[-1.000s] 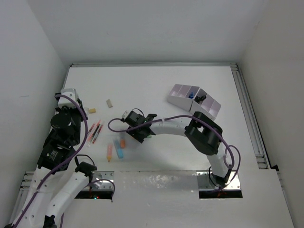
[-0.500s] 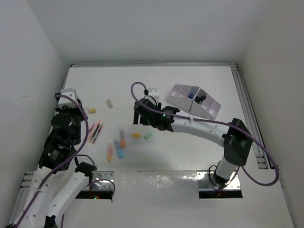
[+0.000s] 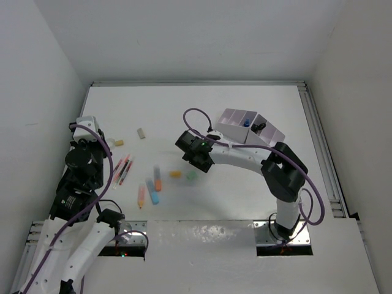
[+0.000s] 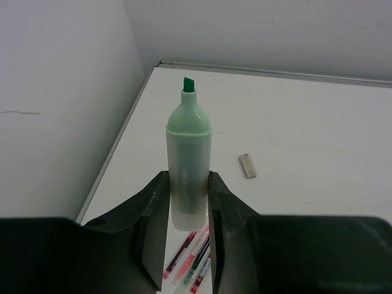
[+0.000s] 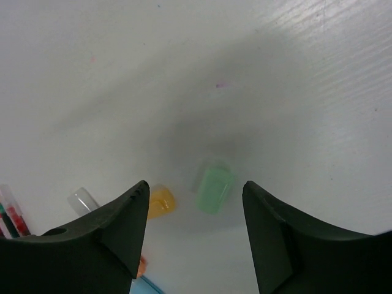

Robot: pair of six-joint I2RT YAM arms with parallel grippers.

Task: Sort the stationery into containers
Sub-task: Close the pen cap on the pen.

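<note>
Stationery, loose lot, scattered on a white table (image 3: 233, 199). All places are given from the white organizer (image 3: 231, 131).

1. Green piece (image 5: 214, 190): small and blunt, possibly a cap or an eraser. It lies flat on the table, well apart from the organizer, to its left and nearer the arm bases. It sits directly under the right claw (image 5: 195, 185), whose jaws stand apart with nothing between them. The piece is inside that gap, closer to one finger than the other. Its long axis runs roughly crosswise to the line joining the fingers. A straight descent and squeeze would, by my reckoning, take it across its narrow width.

2. Orange piece (image 5: 160, 203): similar size, just beside item 1 on the side away from the organizer, close under the other finger. Risk, as I judge it, is that finger nudging it on the way down.

3. Green marker (image 4: 188, 141): uncapped, chisel tip bare. The left claw (image 4: 188, 184) is clenched on its lower barrel and holds it off the table, far to the organizer's left.

4. Pink and red pens (image 3: 123, 169), orange marker (image 3: 158, 184) and blue marker (image 3: 153, 196): lying flat, farther from the organizer than item 2.

5. Grey eraser (image 3: 141, 133): alone, level with the organizer, well to its left.

Nearer arm for item 1 is the right; the left is occupied.
</note>
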